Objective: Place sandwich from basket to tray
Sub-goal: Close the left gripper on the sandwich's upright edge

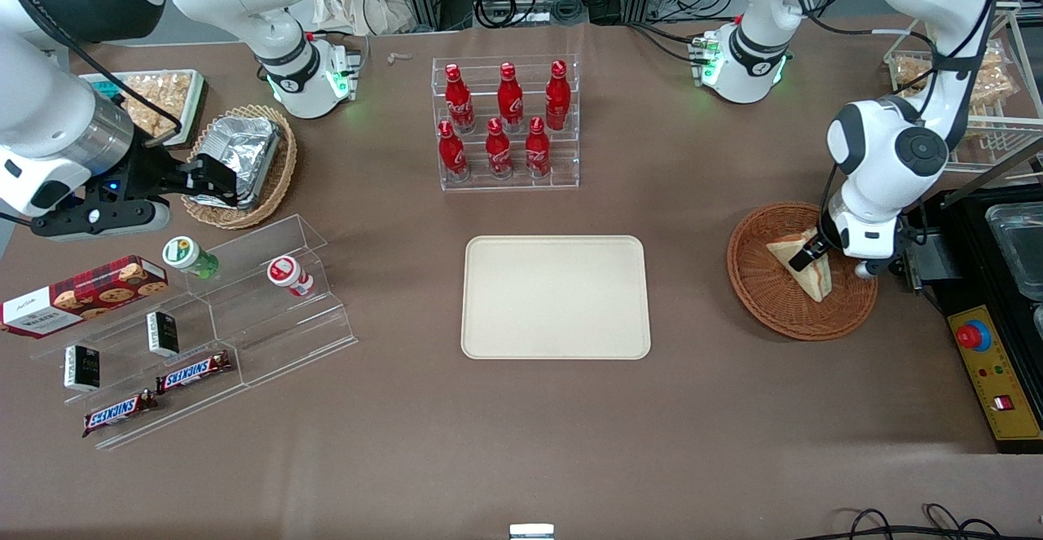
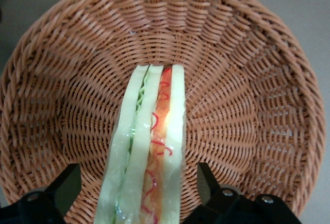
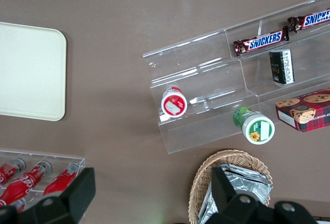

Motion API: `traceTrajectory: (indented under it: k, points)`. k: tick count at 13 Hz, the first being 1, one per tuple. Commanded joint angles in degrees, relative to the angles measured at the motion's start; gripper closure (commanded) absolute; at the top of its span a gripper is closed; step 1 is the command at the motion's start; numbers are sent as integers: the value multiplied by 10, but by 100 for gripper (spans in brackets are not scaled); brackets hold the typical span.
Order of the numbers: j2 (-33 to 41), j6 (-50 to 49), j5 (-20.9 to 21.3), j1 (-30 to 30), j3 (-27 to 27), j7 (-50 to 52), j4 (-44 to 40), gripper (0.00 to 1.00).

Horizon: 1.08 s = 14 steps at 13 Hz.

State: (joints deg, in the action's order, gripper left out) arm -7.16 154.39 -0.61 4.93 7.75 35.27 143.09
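Observation:
The sandwich [image 1: 807,273], a pale bread wedge with a red and green filling stripe, lies in the reddish-brown wicker basket [image 1: 762,296] at the working arm's end of the table. My gripper [image 1: 808,256] is above the basket, open, with one finger on each side of the sandwich [image 2: 149,147] and a small gap at each. The black fingers [image 2: 66,188] stand clear of the bread over the basket's weave [image 2: 247,80]. The cream tray [image 1: 556,296] lies bare at the table's middle and also shows in the right wrist view [image 3: 28,69].
A clear rack of red bottles [image 1: 507,125] stands farther from the camera than the tray. A tan basket with a foil package [image 1: 244,161] and stepped acrylic racks with snacks [image 1: 204,312] lie toward the parked arm's end. A black control box [image 1: 990,361] sits beside the reddish-brown basket.

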Motion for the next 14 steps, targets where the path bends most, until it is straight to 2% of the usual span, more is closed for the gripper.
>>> traceTrajectory:
  k: [1,2,3,4,6,7,11,14]
  points:
    - [0,35,-4,-1,-1,9,17,0]
    - [-2,45,-4,-1,-1,9,23,2]
    - [-5,56,-4,-1,-1,9,26,9]
    - [-8,60,-4,-1,-1,9,27,23]
    - [-7,60,-4,-1,-1,9,27,79]
    - [-5,59,-4,-1,-1,9,27,100]
    - [32,28,-4,-1,-1,1,19,100]
    - [68,-92,4,0,-2,-14,-32,100]
